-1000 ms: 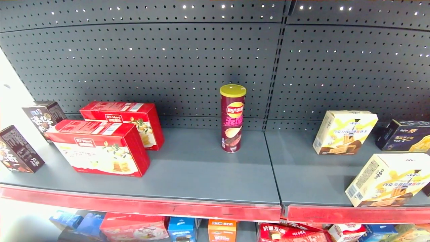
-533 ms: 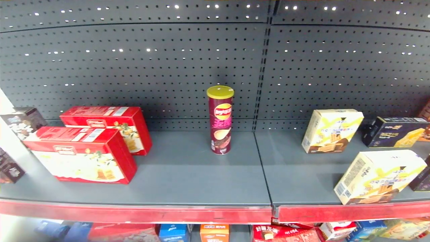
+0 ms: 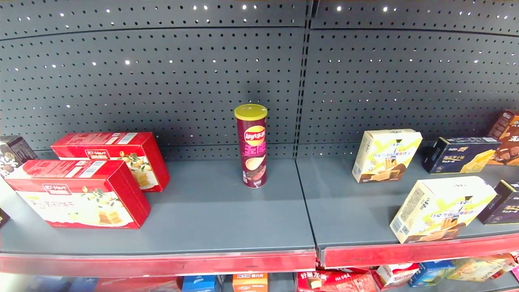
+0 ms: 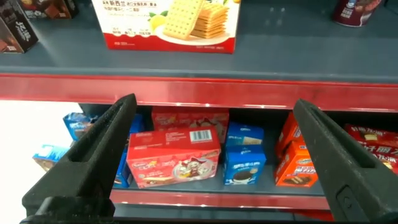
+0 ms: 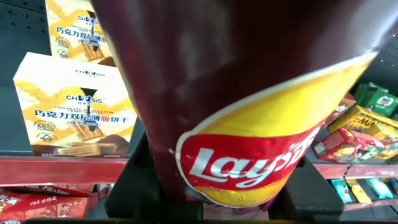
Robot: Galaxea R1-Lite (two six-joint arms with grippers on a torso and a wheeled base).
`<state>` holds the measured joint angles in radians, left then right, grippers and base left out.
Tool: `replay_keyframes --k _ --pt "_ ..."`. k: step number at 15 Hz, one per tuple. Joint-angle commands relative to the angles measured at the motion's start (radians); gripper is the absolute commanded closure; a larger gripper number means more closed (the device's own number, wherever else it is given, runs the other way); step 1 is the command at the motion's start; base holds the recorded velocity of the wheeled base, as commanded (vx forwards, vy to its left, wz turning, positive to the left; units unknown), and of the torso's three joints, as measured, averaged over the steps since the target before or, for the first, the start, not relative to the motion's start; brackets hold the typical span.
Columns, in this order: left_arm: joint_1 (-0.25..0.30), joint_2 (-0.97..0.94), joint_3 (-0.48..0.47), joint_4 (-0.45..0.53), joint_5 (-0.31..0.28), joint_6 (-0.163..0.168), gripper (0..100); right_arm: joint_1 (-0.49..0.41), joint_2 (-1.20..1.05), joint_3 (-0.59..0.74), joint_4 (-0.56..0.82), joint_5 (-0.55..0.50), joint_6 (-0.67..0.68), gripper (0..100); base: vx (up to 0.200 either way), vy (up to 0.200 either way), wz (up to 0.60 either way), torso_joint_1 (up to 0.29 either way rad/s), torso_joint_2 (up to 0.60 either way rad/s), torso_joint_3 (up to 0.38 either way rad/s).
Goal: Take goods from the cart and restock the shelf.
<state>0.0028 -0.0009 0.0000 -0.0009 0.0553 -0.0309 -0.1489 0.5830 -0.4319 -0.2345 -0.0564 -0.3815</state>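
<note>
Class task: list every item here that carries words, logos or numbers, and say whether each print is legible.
Standing chip can: logo and big characters, legible.
Near chip can: large logo, legible.
Front red box: logo and characters legible; barcode digits too small.
Yellow box: name and characters, legible.
Lower-shelf red box: print too small.
</note>
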Motion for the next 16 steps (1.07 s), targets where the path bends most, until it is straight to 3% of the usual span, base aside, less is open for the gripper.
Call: replay_keyframes --k 1,12,14,15,16 --pt "0.0 0.001 0.0 -0.001 0.001 0.0 0 0.0 -0.008 0.001 0.0 0.0 0.0 100 0.2 0.0 0.0 0.002 -0.01 0.002" --pt "0.0 0.001 0.0 0.001 -0.002 0.002 0 -0.001 -0.026 -0.057 0.001 -0.016 0.004 100 0.018 0.0 0.0 -0.001 0.0 0.0" --pt "0.0 0.001 0.0 -0.001 -0.006 0.008 0 -0.001 -0.068 -0.114 0.011 -0.083 0.003 100 0.0 0.0 0.0 0.0 0.0 0.0" --pt "0.0 0.001 -0.002 0.001 -0.026 0.068 0 -0.001 -0.077 -0.143 0.011 -0.111 0.0 100 0.0 0.0 0.0 0.0 0.0 0.0" --pt "0.0 0.001 -0.003 0.002 -0.063 0.106 0 -0.008 -0.075 -0.182 0.012 -0.137 -0.002 100 0.0 0.0 0.0 0.0 0.0 0.0"
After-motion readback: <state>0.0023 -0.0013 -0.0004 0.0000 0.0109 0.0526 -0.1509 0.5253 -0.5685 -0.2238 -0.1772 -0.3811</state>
